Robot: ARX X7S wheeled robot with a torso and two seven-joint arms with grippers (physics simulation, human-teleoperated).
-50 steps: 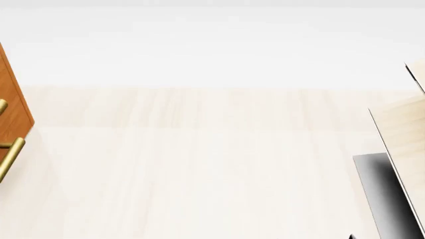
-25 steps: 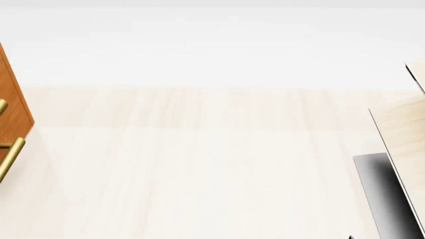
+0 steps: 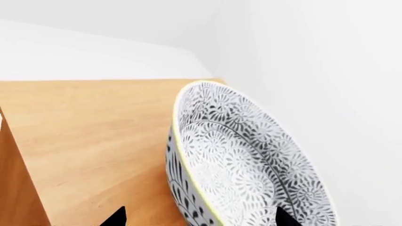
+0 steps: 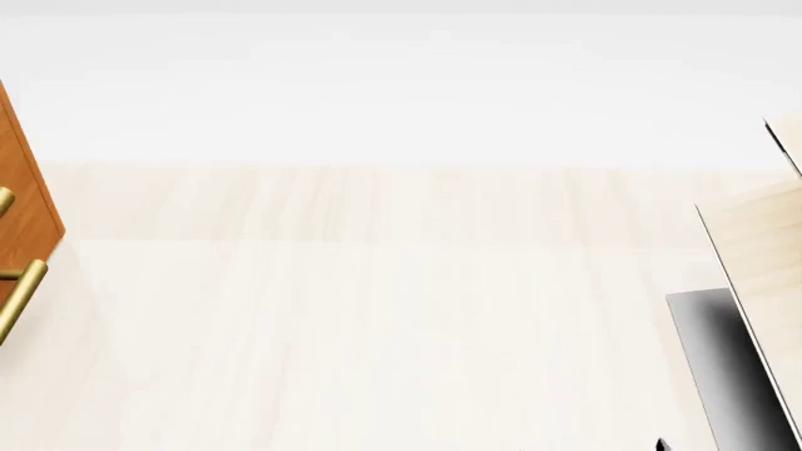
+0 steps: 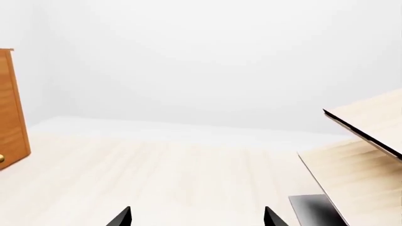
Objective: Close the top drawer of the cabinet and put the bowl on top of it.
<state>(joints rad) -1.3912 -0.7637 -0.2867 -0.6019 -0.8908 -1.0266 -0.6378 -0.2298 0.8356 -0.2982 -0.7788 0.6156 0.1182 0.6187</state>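
Two steps are asked for, and the second looks nearly complete.

Left gripper (image 3: 197, 219) fingertips are seen spread either side of the bowl (image 3: 242, 165), though contact cannot be told; the bowl is tilted over the cabinet (image 3: 88, 141) top. Right gripper (image 5: 196, 217) fingertips are spread, holding nothing. Whether the top drawer is closed cannot be judged; only brass handles (image 4: 19, 299) are shown at far left.
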